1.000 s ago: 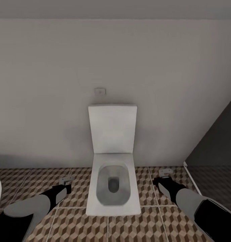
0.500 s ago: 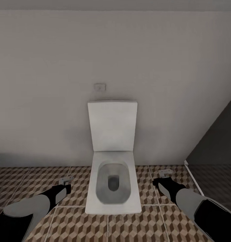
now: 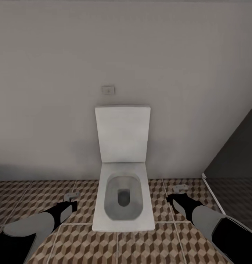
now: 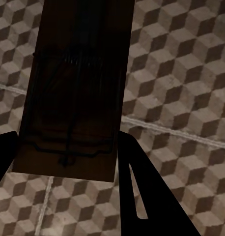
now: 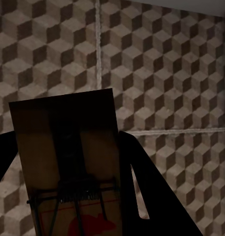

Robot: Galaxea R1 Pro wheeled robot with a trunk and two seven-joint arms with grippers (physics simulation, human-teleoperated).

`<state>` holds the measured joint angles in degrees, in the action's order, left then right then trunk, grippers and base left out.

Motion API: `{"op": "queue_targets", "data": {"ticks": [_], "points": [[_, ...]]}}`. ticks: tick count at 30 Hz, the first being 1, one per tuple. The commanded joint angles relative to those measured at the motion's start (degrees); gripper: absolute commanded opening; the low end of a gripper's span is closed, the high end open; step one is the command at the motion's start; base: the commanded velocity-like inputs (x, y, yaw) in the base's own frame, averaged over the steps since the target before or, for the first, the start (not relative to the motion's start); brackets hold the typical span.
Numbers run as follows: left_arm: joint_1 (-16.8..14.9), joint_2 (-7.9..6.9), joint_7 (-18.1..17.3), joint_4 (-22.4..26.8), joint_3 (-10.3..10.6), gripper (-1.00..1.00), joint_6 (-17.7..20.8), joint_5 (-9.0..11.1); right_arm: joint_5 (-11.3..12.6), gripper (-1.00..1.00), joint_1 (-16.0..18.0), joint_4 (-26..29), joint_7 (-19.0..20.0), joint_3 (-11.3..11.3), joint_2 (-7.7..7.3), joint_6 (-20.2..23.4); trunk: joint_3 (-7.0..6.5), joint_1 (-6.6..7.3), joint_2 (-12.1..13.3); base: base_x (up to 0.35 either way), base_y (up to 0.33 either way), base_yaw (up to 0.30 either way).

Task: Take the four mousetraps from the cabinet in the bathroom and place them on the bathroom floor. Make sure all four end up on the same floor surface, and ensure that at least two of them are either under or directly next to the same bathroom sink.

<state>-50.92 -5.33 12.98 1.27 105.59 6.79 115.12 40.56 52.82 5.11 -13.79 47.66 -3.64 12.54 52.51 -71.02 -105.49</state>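
The robot is mid-carry, I'd say: each arm holds a mousetrap while it faces the toilet (image 3: 123,194), with no sink ahead. Next it likely needs to turn toward the sink before lowering them. The left gripper (image 4: 68,162) is clamped on a trap (image 4: 78,83) lying between its fingers (image 4: 147,191), above the floor (image 4: 186,73). The right gripper (image 5: 68,162) likewise grips a second trap (image 5: 68,157), red mark showing.
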Motion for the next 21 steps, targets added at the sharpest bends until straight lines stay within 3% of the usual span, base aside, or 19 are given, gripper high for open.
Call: {"op": "queue_targets", "data": {"ticks": [1,21], "points": [[-0.06,-0.03,0.26,0.14,0.49,-1.0,0.15,0.28,0.57,-1.0,0.0,0.23,-0.45,0.5,-0.05,0.38,0.23,-0.22,-0.44,0.0,0.0,0.0],[-0.06,-0.12,0.2,0.14,0.49,-1.0,0.07,0.28,0.57,-1.0,0.0,0.25,-0.45,0.5,-0.05,0.38,3.82,-4.61,-8.46,0.0,0.0,0.0]]}}
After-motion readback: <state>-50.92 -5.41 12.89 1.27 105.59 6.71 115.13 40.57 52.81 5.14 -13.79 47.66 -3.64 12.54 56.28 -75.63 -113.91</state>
